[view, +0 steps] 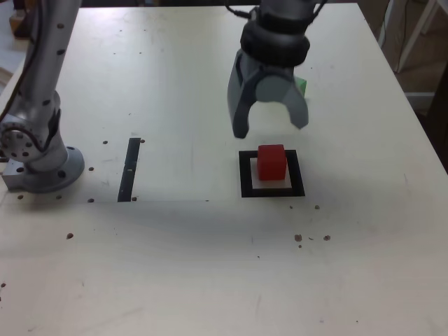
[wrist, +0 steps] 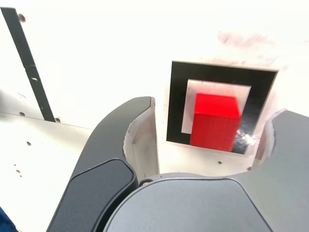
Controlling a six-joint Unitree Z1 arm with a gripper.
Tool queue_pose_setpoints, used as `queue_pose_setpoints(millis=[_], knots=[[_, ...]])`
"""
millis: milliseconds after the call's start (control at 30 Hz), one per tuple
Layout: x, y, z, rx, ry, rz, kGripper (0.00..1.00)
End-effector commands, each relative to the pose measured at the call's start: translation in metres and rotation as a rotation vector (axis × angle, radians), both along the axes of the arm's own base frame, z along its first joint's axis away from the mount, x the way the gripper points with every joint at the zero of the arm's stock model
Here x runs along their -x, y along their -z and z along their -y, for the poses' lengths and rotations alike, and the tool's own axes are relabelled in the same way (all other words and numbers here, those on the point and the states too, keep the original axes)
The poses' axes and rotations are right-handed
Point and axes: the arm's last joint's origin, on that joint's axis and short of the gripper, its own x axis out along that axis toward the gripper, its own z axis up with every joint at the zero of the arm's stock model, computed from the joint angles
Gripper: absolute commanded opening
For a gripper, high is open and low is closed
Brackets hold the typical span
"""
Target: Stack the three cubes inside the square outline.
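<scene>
One gripper point(view: 269, 126) hangs above table point(view: 175, 266), jaws spread wide, holding nothing. Red cube point(view: 271, 162) sits below it inside black square outline point(view: 245, 175), clear of both jaws, toward table's right edge in exterior view. Green cube point(view: 302, 85) peeks from behind gripper, toward far edge. Black strip point(view: 129, 170) lies near arm base point(view: 43, 168).

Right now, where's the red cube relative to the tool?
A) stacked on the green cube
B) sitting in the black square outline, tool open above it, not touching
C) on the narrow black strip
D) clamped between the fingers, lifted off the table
B: the red cube rests on the pale centre of the black square outline, and the tool hangs above it with its fingers spread and clear of it.
</scene>
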Motion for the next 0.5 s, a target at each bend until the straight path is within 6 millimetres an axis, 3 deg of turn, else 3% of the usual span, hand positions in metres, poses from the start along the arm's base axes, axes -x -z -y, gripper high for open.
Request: queue_pose_setpoints(millis=[0,467], knots=[[0.003,-0.01,-0.008,0.0,-0.002,0.022,0.99],[0.008,-0.031,-0.114,-0.064,-0.059,0.108,0.99]])
